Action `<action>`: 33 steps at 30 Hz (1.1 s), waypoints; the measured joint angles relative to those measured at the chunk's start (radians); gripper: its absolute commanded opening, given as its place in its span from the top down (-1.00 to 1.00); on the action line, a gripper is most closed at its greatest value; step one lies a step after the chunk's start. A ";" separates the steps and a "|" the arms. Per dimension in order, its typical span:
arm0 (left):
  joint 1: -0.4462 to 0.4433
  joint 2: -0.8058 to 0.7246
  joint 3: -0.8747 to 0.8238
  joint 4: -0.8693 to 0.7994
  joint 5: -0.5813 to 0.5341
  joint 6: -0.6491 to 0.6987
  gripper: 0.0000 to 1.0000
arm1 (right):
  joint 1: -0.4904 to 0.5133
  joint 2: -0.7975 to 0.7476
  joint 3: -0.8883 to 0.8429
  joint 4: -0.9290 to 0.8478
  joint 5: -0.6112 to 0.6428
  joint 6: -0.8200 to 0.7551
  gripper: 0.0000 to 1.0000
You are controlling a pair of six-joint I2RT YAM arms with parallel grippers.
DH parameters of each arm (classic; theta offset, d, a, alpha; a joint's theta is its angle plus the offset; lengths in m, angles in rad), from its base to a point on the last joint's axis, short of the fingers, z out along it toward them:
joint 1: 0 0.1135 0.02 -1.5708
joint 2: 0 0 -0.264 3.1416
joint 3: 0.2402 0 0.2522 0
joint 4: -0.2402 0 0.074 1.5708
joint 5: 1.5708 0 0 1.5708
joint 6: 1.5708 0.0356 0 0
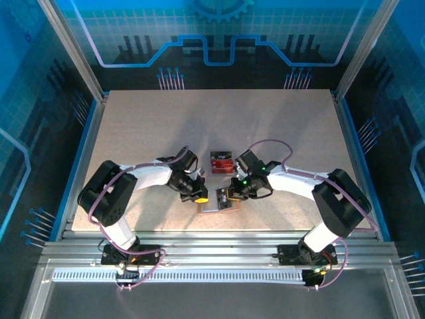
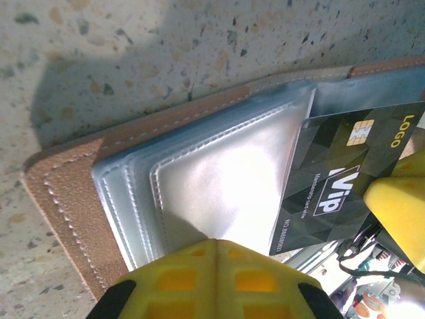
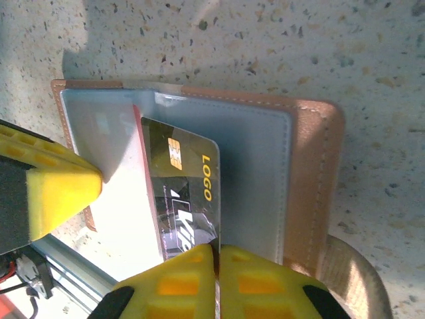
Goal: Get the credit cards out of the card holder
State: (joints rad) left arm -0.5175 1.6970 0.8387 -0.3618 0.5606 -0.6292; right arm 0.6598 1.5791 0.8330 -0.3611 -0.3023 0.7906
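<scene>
From above, the wallet (image 1: 211,207) is only partly covered by the left gripper (image 1: 199,195) and right gripper (image 1: 234,193), and the print on the red cards (image 1: 221,161) beyond it is too small to read. In the right wrist view the black card (image 3: 189,179) loses its lower end in the seam of the closed fingers (image 3: 265,286), and a red card (image 3: 142,143) beneath shows just an edge. In the left wrist view the frame cuts off the wallet's right side, and a yellow finger (image 2: 398,206) hides the black card's corner.
</scene>
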 measured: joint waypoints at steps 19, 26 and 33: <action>0.000 0.000 0.000 0.000 0.000 0.000 0.81 | 0.000 -0.003 0.006 0.014 -0.025 0.018 0.79; 0.000 -0.010 0.000 -0.001 0.000 -0.005 0.75 | 0.007 -0.003 0.006 0.025 -0.030 0.039 0.79; 0.000 -0.044 0.002 -0.012 0.000 -0.008 0.75 | 0.016 -0.011 0.007 0.021 -0.026 0.039 0.83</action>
State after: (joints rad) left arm -0.5175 1.6527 0.8410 -0.3737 0.5606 -0.6373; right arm 0.6758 1.5684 0.8398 -0.3405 -0.3283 0.8299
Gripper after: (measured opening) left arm 0.124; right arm 0.089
